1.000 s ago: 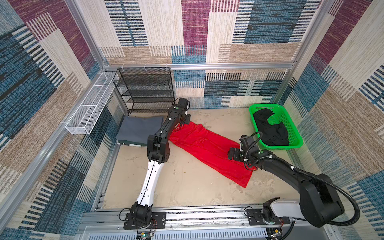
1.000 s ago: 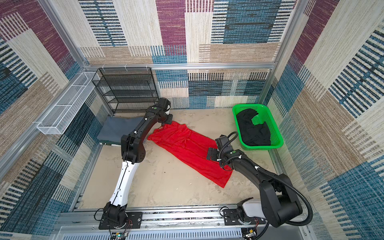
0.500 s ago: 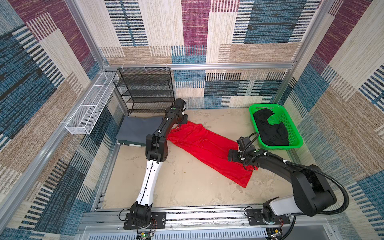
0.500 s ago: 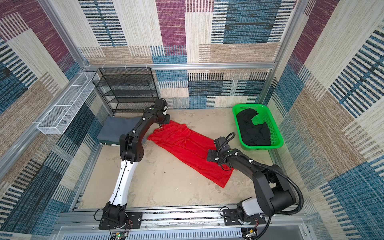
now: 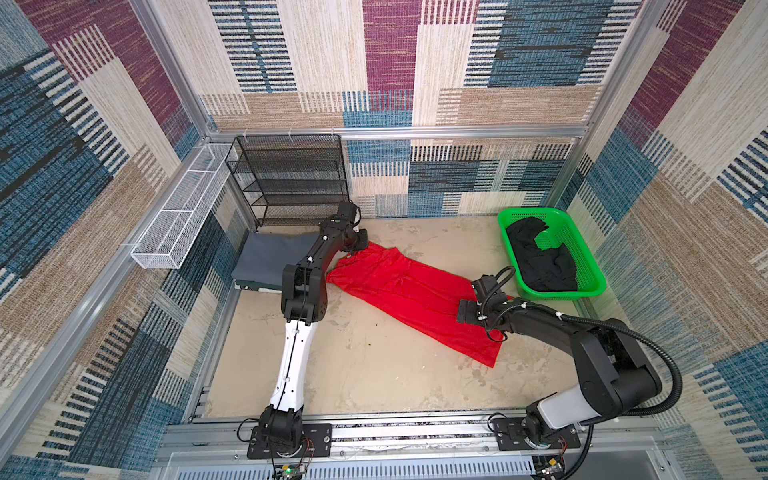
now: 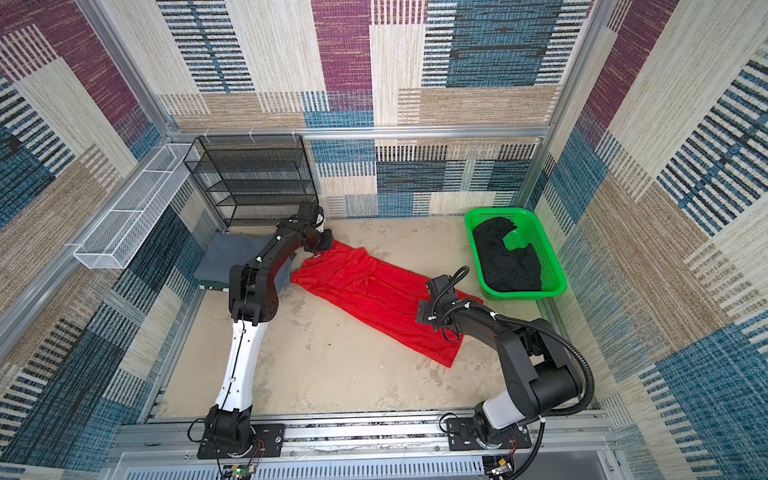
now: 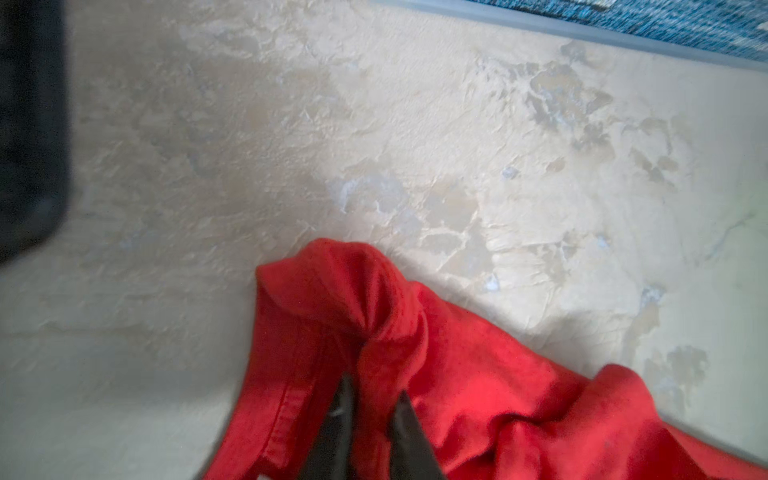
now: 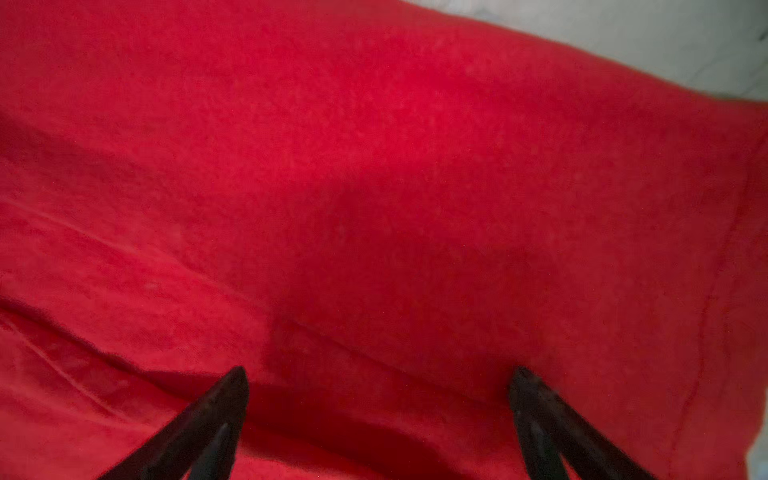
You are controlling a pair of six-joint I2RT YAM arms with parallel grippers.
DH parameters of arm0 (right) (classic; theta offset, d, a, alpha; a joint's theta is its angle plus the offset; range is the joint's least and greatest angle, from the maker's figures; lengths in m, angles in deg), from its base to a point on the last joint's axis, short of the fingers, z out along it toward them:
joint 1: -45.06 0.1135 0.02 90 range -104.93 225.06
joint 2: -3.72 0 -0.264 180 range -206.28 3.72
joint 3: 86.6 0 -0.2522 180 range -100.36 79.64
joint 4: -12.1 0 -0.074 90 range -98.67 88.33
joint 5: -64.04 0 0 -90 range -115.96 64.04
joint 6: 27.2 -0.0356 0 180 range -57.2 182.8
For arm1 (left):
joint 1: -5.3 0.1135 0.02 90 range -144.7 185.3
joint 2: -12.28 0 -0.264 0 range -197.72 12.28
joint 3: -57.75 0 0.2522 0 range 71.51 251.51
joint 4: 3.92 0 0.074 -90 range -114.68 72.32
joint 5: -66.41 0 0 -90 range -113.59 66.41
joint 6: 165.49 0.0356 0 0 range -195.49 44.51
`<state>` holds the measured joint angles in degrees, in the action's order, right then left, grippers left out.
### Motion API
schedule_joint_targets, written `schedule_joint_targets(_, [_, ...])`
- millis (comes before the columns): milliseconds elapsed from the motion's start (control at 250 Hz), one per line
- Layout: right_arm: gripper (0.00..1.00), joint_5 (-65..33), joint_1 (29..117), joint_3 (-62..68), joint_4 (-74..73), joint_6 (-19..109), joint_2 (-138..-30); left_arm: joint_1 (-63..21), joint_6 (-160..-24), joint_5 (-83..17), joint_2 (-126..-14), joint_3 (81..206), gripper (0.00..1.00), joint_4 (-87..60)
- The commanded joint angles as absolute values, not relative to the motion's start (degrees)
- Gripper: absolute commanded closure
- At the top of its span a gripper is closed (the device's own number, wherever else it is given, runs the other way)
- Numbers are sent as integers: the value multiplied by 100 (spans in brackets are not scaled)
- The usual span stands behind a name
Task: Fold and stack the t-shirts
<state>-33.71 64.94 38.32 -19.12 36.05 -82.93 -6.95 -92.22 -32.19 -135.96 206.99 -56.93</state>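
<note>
Here, my red shirt (image 5: 409, 297) lies ten-to-four o'clock: left gripper (image 7: 374, 384) pinches its ten end, right gripper (image 8: 379, 370) spread near its four.

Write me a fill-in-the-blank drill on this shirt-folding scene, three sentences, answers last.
1. The black t-shirt lies in the ____ basket.
2. The left gripper pinches a bunch of the red t-shirt, while the right gripper is over the same cloth with its jaws wide ____.
3. The folded t-shirt beside the black wire rack is ____ in colour.

Missing words: green; open; grey.
</note>
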Motion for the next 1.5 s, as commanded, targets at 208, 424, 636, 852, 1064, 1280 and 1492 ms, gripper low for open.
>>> schedule_joint_targets(208, [1, -3105, 6483, 3920, -2227, 3482, -8023, -628, -9613, -3200, -13136, 20164, 36, -5478])
schedule_joint_targets(424, [1, -2909, 6482, 3653, -2250, 3554, -7637, -657, -9697, -3326, -12441, 19080, 2, -4952])
schedule_joint_targets(636, [1, -2905, 6484, 3368, -2259, 3694, -7618, -740, -9740, -3679, -12192, 18558, 2, -4680])
schedule_joint_targets(852, [2, -3045, 6475, 3064, -2222, 3817, -7973, -966, -9718, -3835, -12010, 18154, 2, -4671])
schedule_joint_targets(1064, [2, -3450, 6429, 2604, -2271, 4075, -8529, -1267, -9588, -3267, -11225, 17187, 2, -4339])
schedule_joint_targets(1280, [1, -3593, 6374, 2272, -2229, 4288, -8988, -1604, -9026, -2047, -10710, 16960, 2, -4691])
schedule_joint_targets(1492, [1, -3614, 6335, 2337, -2088, 4357, -9277, -1915, -8904, -2174, -10686, 16613, 2, -4518])
